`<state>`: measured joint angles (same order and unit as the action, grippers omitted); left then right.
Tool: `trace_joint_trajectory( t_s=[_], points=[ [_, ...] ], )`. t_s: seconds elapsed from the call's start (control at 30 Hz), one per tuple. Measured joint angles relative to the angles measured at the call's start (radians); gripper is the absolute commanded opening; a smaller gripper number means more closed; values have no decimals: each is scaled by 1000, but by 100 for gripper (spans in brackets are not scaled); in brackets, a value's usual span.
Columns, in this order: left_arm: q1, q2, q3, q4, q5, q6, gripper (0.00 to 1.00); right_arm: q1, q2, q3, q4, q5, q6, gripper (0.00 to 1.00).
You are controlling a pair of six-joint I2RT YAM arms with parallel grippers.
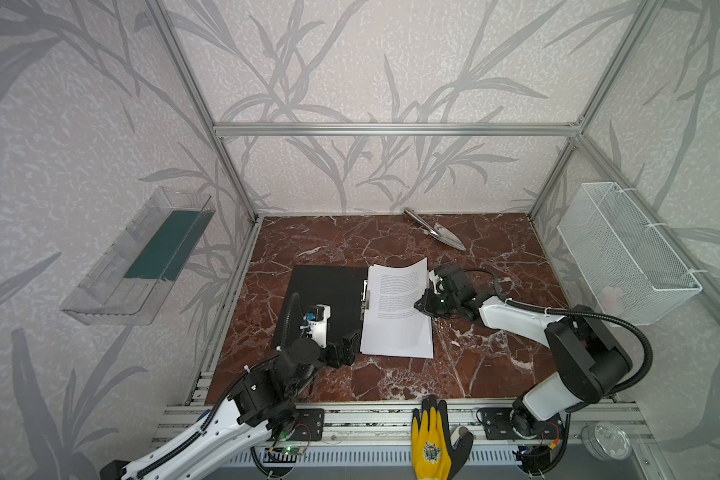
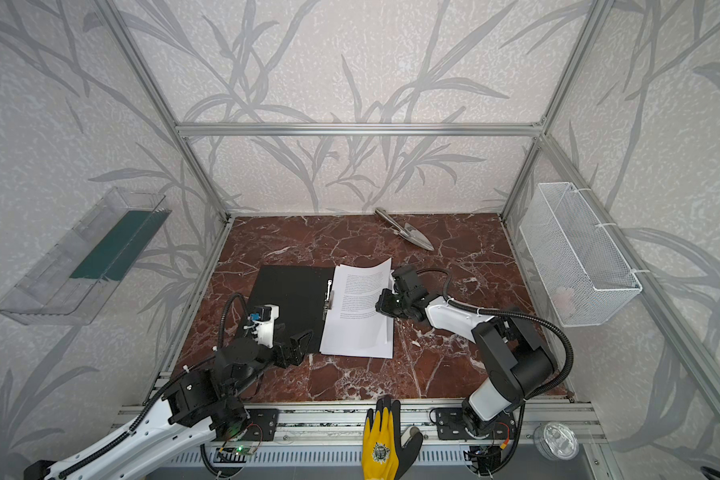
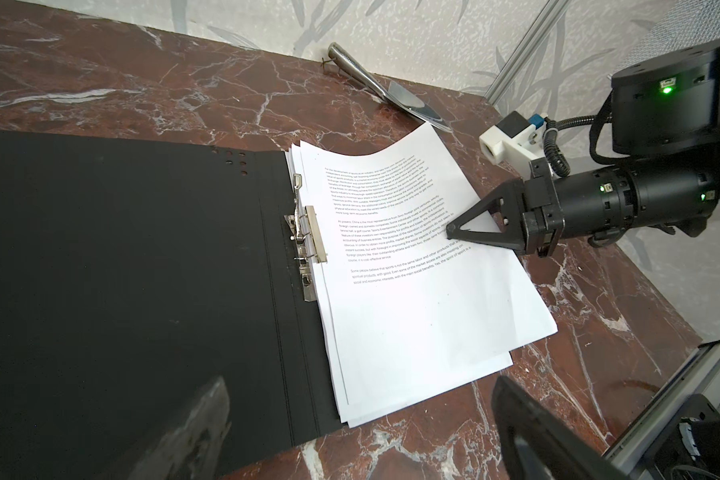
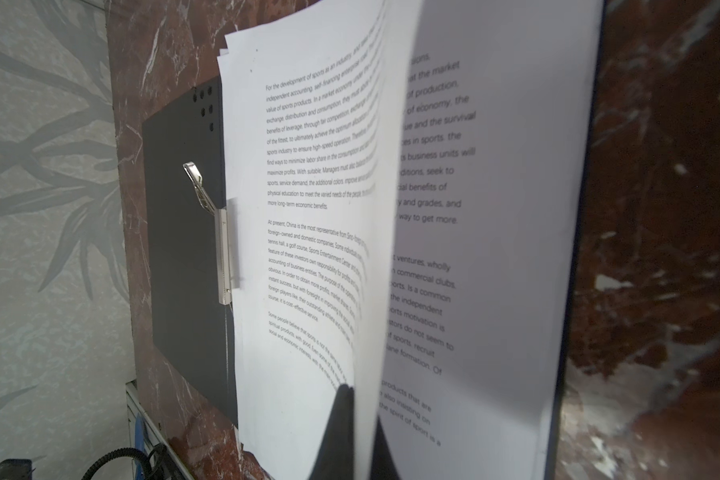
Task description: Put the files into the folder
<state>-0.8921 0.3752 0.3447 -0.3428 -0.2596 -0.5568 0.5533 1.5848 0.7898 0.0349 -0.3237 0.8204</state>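
files: stacked on the open folder's right half, beside its metal clip.
right fingers: pressed together on the top sheet's right edge, sheet curling up.
left fingers: spread, well above the folder's near edge, beside the files.
right arm: stretched low across the marble surface.

Right hand clamped on the edge of the top sheet of the files. Sheet is lifted and bowed; the printed page under it shows, blurred. Stack lies on the open black folder, one long edge right at the metal clip, clip lever raised. Red marble table underneath.
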Motion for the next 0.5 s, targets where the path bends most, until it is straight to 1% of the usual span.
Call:
trace_joint_trajectory(
  t_s=[0.5],
  points=[
    [0, 11, 0, -2, -1, 0, 99, 15, 10, -1, 23, 1, 25, 0]
  ],
)
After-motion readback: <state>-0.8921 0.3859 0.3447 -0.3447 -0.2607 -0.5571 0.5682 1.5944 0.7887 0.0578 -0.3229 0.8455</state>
